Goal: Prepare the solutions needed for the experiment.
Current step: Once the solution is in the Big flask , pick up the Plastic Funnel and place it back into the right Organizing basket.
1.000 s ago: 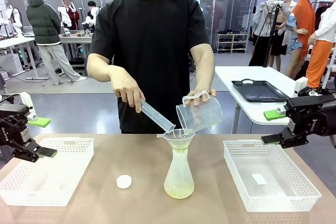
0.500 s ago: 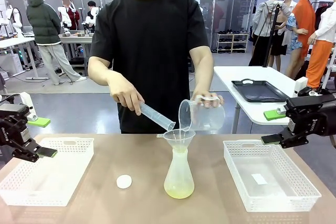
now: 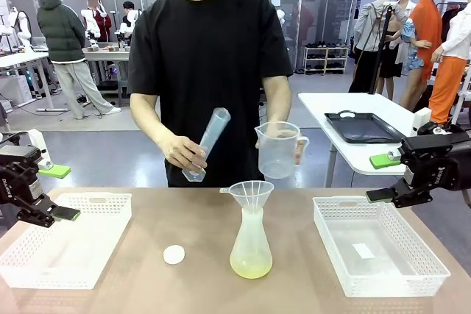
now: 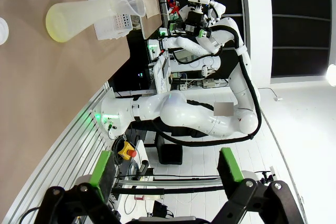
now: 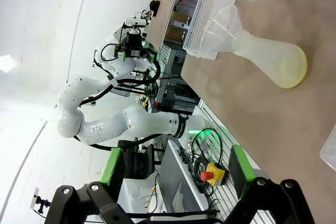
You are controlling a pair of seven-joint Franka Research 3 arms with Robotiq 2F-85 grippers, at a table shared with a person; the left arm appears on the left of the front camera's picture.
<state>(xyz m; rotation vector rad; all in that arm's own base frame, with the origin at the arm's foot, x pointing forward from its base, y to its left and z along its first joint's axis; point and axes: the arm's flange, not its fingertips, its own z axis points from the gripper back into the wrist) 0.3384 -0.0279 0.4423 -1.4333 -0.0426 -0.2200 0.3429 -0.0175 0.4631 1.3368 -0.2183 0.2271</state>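
A clear conical flask (image 3: pixel 250 244) stands mid-table with a clear funnel (image 3: pixel 251 193) in its neck. The solution (image 3: pixel 250 265), a shallow pale yellow layer, lies in its base. Across the table a person holds a clear measuring cylinder (image 3: pixel 207 143) tilted mouth-up in one hand and a clear beaker (image 3: pixel 277 151) upright in the other, both above and behind the funnel. My left gripper (image 3: pixel 60 193) hangs open over the left basket, holding nothing. My right gripper (image 3: pixel 383 177) is open at the right, also holding nothing. The left wrist view shows the flask (image 4: pixel 89 13) far beyond my open left gripper (image 4: pixel 165 170). The right wrist view shows the flask (image 5: pixel 268 56) beyond my open right gripper (image 5: pixel 176 169).
A small white round stopper (image 3: pixel 174 254) lies left of the flask. White mesh baskets sit at the table's left (image 3: pixel 29 262) and right (image 3: pixel 419 273); the right one holds a small white piece. Bare tabletop runs in front of the flask.
The person has lifted the cylinder and the beaker away from the funnel and turned both back upright. Neither arm has moved.
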